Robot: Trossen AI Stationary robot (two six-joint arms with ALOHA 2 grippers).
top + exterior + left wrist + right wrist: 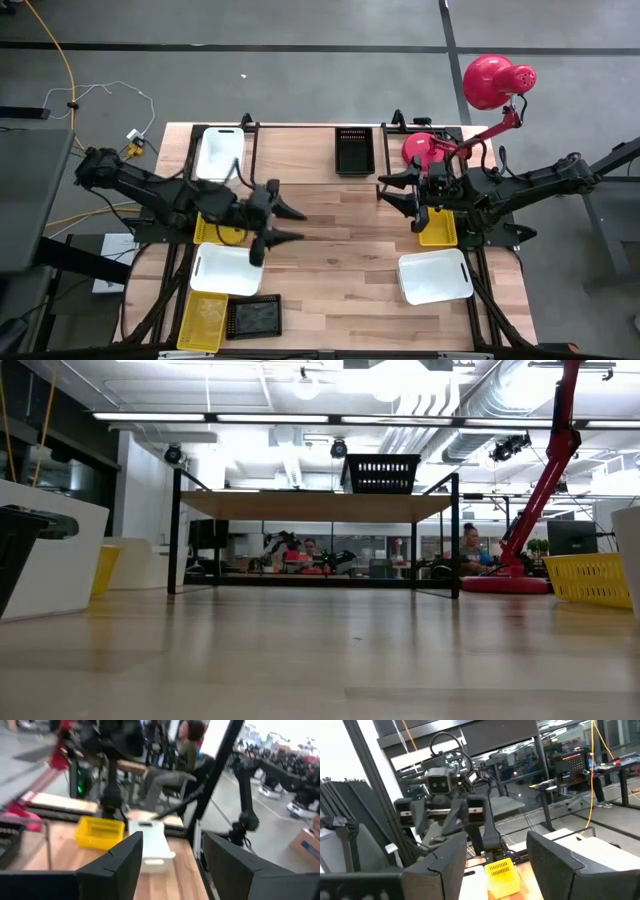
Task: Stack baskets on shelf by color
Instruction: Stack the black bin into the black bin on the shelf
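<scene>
Black mesh walls mark the one basket (355,150) already on the shelf (300,135), whose light plank top rests on thin dark tubing at the table's far edge. A solid white basket (219,152) lies by the shelf's left end. Nearer the front, a white basket (226,268), a yellow mesh one (203,322) and a black one (253,317) cluster on the left side; another white basket (435,276) and a yellow one (437,229) sit on the right. The left gripper (291,223) hangs over mid-table with fingers spread, holding nothing. The right gripper (388,188) waits opposite, jaws apart and empty.
</scene>
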